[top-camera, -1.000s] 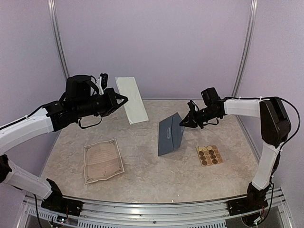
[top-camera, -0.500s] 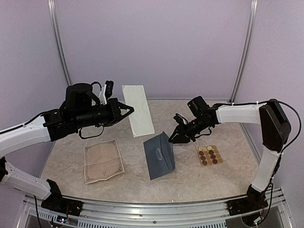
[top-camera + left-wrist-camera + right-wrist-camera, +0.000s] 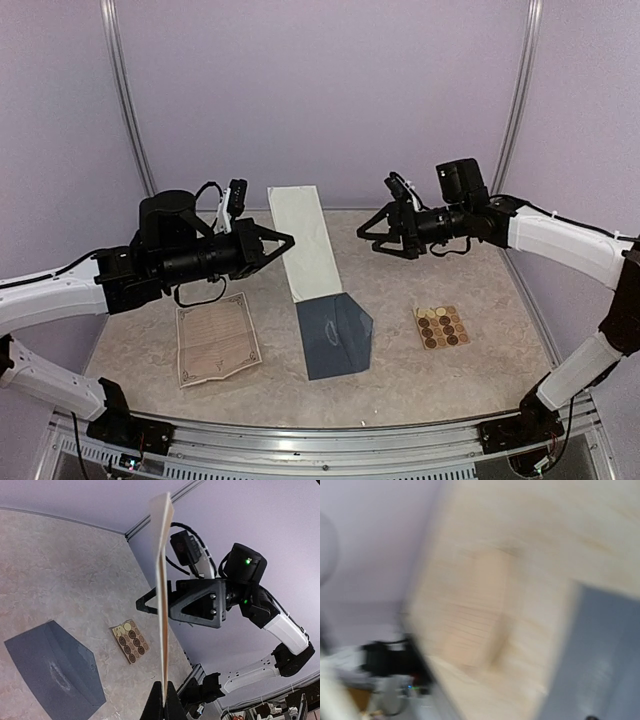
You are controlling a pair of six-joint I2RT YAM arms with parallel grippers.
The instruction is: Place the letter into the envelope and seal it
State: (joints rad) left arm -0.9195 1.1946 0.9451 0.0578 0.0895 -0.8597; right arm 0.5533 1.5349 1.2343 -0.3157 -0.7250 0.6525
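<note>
Left gripper (image 3: 287, 240) is pressed together on one edge of a long cream sheet (image 3: 308, 235), holding it tilted in the air. Right gripper (image 3: 371, 240) hangs spread and empty at about 1 o'clock of the envelope (image 3: 335, 335), well above the table (image 3: 480, 285). The envelope lies flat and loose near the middle, nothing pinning it.

That is the main risk. If the sheet is pushed at it with no second grip, the envelope will probably slide toward 6 o'clock rather than take the paper. Pinched at one edge only, the sheet could also buckle against the flap. The left wrist view shows the right gripper just behind the sheet, so a careless swing could knock the paper or the two arms together. The right wrist view is blurred, so how far its fingers stand off cannot be told.

Room is fair. A sticker sheet (image 3: 441, 327) lies at 3 o'clock of the envelope and a bordered tan page (image 3: 215, 340) at 9 o'clock, both apart from it. Bare table lies toward 6 o'clock, and the wall closes off 12 o'clock.
</note>
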